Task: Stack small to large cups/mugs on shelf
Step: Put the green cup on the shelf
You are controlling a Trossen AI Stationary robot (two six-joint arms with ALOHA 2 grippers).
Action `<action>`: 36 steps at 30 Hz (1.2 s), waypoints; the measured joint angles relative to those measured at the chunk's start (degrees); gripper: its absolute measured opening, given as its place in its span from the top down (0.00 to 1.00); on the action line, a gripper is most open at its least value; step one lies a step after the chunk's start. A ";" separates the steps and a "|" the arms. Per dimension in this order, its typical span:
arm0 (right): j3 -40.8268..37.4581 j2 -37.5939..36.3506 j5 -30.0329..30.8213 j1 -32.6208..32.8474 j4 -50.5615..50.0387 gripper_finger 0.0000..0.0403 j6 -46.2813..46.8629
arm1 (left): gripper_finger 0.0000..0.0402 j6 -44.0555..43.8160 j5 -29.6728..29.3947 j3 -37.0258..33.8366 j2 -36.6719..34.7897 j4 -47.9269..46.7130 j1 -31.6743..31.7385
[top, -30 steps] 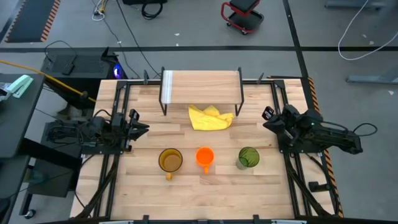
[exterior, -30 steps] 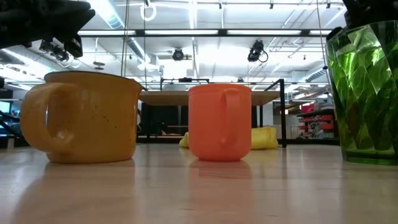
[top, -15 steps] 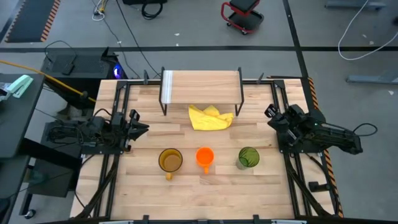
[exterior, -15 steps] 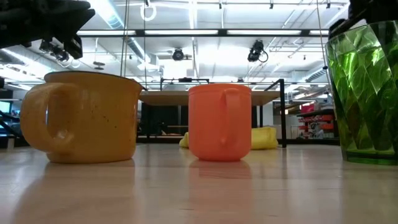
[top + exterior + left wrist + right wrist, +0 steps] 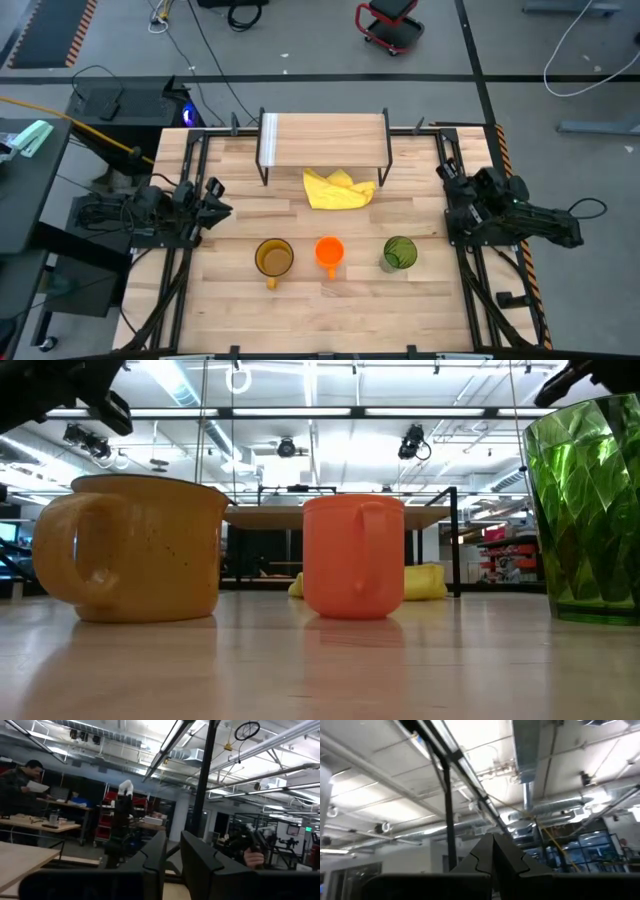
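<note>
Cups all sit in a row across the middle of the table: yellow mug point(image 5: 273, 258), orange mug point(image 5: 329, 251), green tumbler point(image 5: 399, 253), well short of the shelf point(image 5: 322, 138). They look like light, stiff, slick plastic, so I'd pinch a rim. Left gripper point(image 5: 216, 207) has a narrow gap, holding nothing. Right gripper point(image 5: 447, 184) looks pinched together and empty, though the view's poor.

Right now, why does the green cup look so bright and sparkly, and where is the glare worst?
In the low view, ceiling strip lights shine through the faceted green tumbler, so it glows, while the orange mug and amber mug look matte. In the right wrist view the lit ceiling washes out; the high view is evenly lit.
</note>
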 joint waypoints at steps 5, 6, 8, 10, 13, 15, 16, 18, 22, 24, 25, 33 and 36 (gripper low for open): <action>0.75 0.15 -0.38 0.00 -0.83 0.96 2.10 | 0.84 0.74 0.41 0.00 0.02 0.10 0.00; 1.31 0.38 -0.97 0.00 -1.39 0.96 2.20 | 0.84 1.16 0.40 0.00 0.00 0.23 0.00; 2.75 1.42 -1.65 0.00 -2.03 0.96 3.18 | 0.85 1.53 0.43 0.00 0.00 0.74 -0.05; 4.72 3.12 -2.55 0.00 -3.46 0.96 3.74 | 0.85 1.95 0.39 -0.02 0.02 1.92 -0.43; 9.02 6.99 -4.41 0.02 -9.01 0.96 3.77 | 0.84 4.39 0.49 -0.01 0.02 3.06 -1.97; 11.85 10.46 -4.53 0.03 -13.18 0.96 3.55 | 0.83 5.98 0.48 0.30 0.11 2.71 -3.21; 13.22 12.46 -4.57 0.15 -15.03 0.96 3.34 | 0.83 6.46 0.48 0.65 0.48 2.80 -3.91; 16.11 16.35 -4.52 0.69 -18.97 0.96 3.19 | 0.82 7.48 0.48 1.54 1.51 2.80 -5.11; 22.68 24.20 -3.87 2.62 -27.96 0.96 1.99 | 0.81 7.58 -0.07 3.78 5.49 2.79 -7.05; 26.38 27.90 -2.54 4.07 -33.25 0.96 0.83 | 0.81 7.60 -0.09 4.93 7.99 2.76 -7.68; 28.37 29.54 -1.50 4.91 -35.91 0.96 0.11 | 0.81 7.58 -0.13 5.51 9.39 2.77 -7.94; 40.86 37.64 13.19 13.54 -59.68 0.96 -2.40 | 0.82 7.51 -10.37 7.62 17.39 -0.04 -9.25; 42.13 37.86 18.57 17.65 -65.84 0.96 0.53 | 0.83 6.22 -12.83 8.27 17.65 -2.32 -9.74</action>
